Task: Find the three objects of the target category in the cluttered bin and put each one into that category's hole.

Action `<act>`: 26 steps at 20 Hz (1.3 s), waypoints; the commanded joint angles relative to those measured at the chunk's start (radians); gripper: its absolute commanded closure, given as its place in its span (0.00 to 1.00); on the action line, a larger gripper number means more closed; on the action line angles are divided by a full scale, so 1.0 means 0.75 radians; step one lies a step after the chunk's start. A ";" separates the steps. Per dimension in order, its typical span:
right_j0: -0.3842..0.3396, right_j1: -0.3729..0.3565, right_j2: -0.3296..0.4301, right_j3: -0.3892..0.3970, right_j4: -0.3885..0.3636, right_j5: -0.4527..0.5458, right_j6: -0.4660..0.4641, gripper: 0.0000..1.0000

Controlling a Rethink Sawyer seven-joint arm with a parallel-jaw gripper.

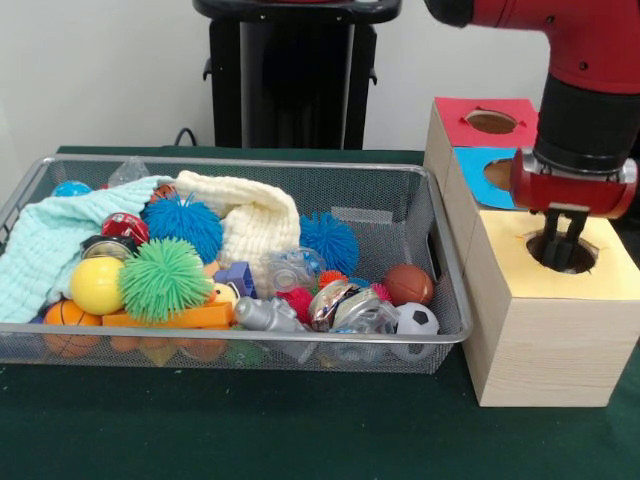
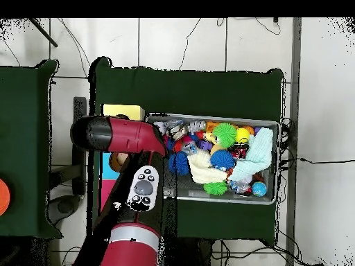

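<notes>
Gripper (image 1: 564, 243) upright, tips inside yellow-topped hole (image 1: 585, 262)

- Bin (image 1: 442, 262): silver wire mesh with a smooth metal rim.
- Box with the yellow-topped hole (image 1: 560, 251): pale, matt, unpainted wood grain on the sides; top looks like matt paper.
- Table cover (image 1: 250, 420): dark green matt cloth.
- 2 towels: mint one (image 1: 40, 245) and cream one (image 1: 255, 215), both soft textured cloth.
- Green ball (image 1: 163, 279): spiky rubbery surface.
- Yellow ball (image 1: 96, 286): smooth, glossy.
- Foil packet (image 1: 335, 300): shiny, crinkled.
- Arm shell (image 1: 580, 40): glossy red.
</notes>
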 commanded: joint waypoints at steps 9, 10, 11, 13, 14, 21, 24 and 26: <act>-0.022 0.063 0.086 0.011 -0.005 -0.089 0.225 1.00; -0.017 0.038 0.080 0.027 -0.003 -0.073 0.230 1.00; -0.016 0.013 0.080 0.043 0.000 -0.058 0.230 1.00; -0.011 -0.033 0.072 0.063 0.003 -0.018 0.232 1.00; -0.011 -0.060 0.071 0.074 0.006 0.004 0.231 1.00; 0.007 -0.253 0.012 0.104 0.002 0.188 0.239 1.00; -0.010 -0.277 0.023 0.142 0.003 0.159 0.232 1.00; -0.038 -0.285 0.053 0.181 0.015 0.110 0.222 1.00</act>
